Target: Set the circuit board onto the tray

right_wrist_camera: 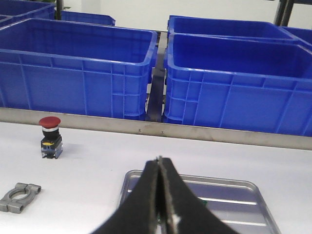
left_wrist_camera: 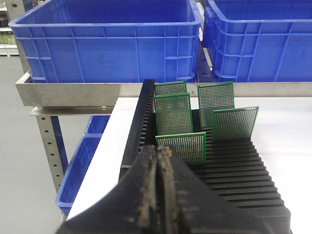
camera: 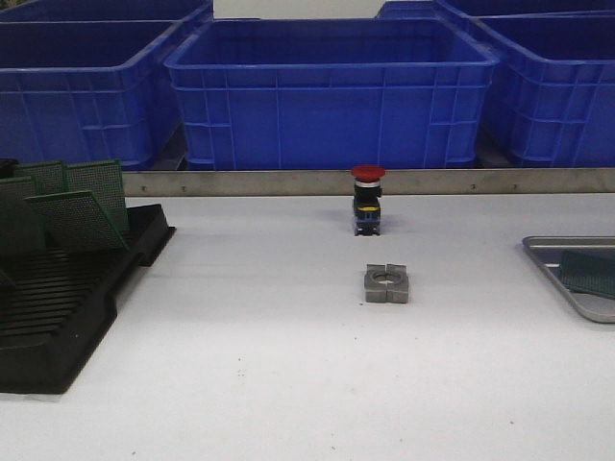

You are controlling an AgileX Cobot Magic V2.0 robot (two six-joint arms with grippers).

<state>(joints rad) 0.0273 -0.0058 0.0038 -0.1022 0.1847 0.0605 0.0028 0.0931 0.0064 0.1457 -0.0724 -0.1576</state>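
The silver-grey tray [camera: 538, 252] lies at the table's right edge, with one green circuit board [camera: 588, 272] lying flat in it. Several more green boards [camera: 77, 219] stand in the black slotted rack [camera: 67, 307] at the left. Neither gripper shows in the front view. In the left wrist view my left gripper [left_wrist_camera: 158, 148] is shut and empty, just short of the nearest standing board [left_wrist_camera: 181, 146] in the rack [left_wrist_camera: 234, 165]. In the right wrist view my right gripper [right_wrist_camera: 159, 160] is shut and empty over the tray [right_wrist_camera: 219, 187]; a sliver of green board [right_wrist_camera: 203, 200] shows beside its fingers.
A red-capped push button [camera: 368, 199] stands mid-table, with a grey metal clamp block [camera: 386, 283] in front of it. Blue plastic crates [camera: 332, 91] line the back behind a metal rail. In the left wrist view the table's left edge drops off beside the rack.
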